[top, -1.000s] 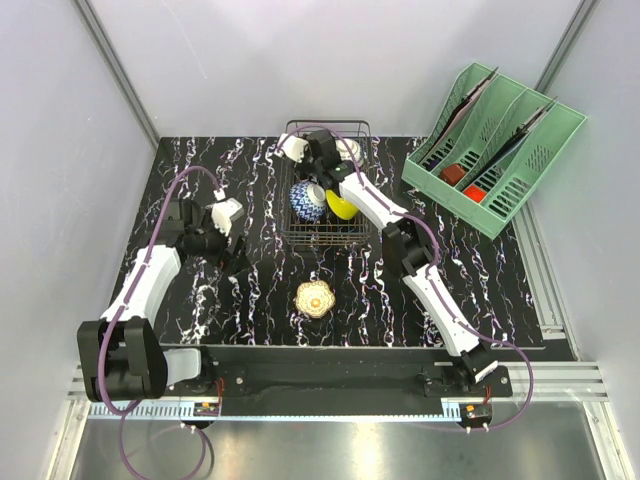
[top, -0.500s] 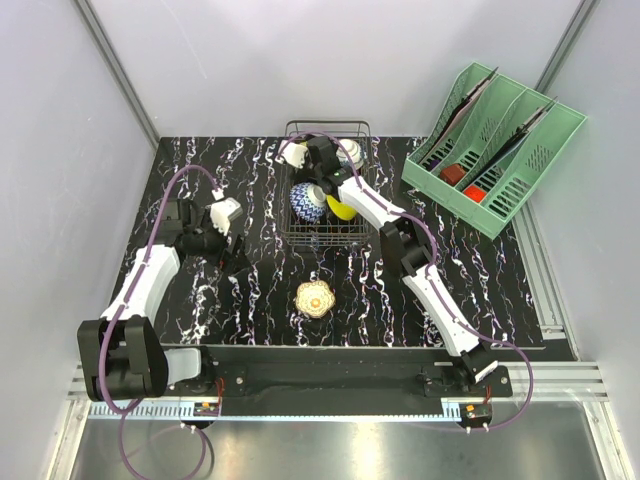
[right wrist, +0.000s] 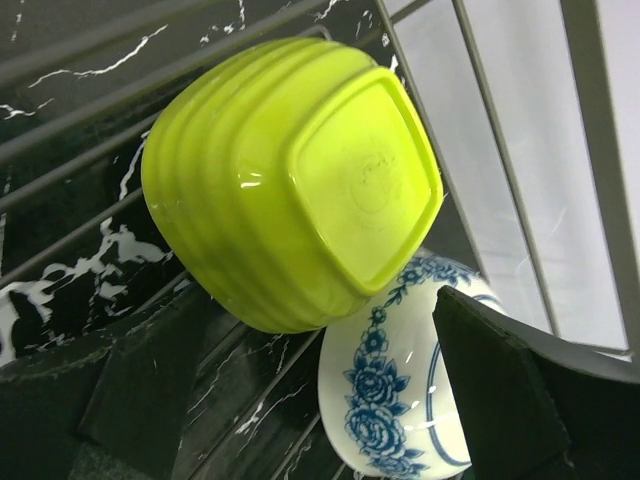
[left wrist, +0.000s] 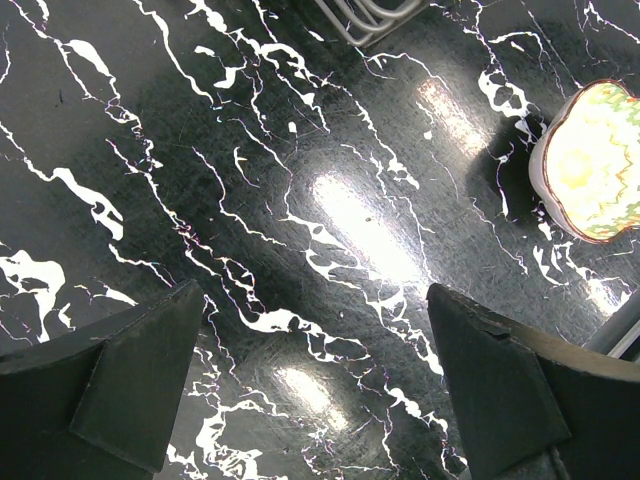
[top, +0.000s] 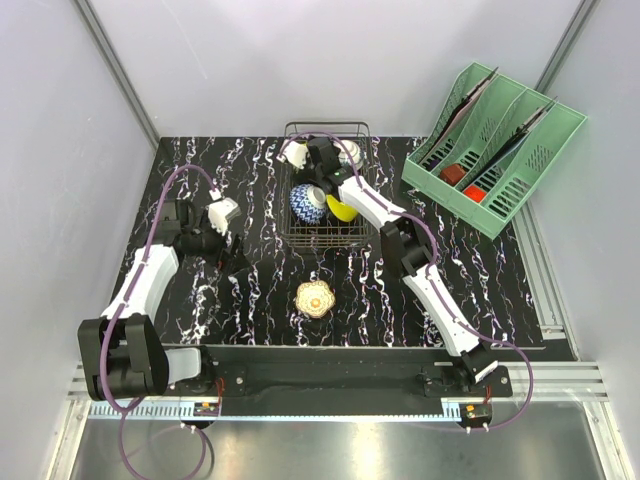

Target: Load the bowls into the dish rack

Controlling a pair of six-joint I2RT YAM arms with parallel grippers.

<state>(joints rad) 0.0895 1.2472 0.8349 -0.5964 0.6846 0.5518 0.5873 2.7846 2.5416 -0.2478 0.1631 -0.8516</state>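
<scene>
Hovering over the dish rack (top: pixel 325 237) with jaws spread, the right gripper (right wrist: pixel 320 395) holds nothing, a lime-green bowl (right wrist: pixel 290 180) lying bottom-up against a blue-flowered bowl (right wrist: pixel 385 425) inside it, while the left gripper (left wrist: pixel 320 390), equally spread, hangs above the table (left wrist: pixel 200 150) near a scalloped yellowish bowl (left wrist: pixel 590 160).

Bowls (top: pixel 306 203) are lying in the dish rack (top: pixel 322 241); one bowl (top: pixel 314 297) is sitting before it on the desk (top: pixel 250 290), the organizer (top: pixel 545 140) standing rightward.
</scene>
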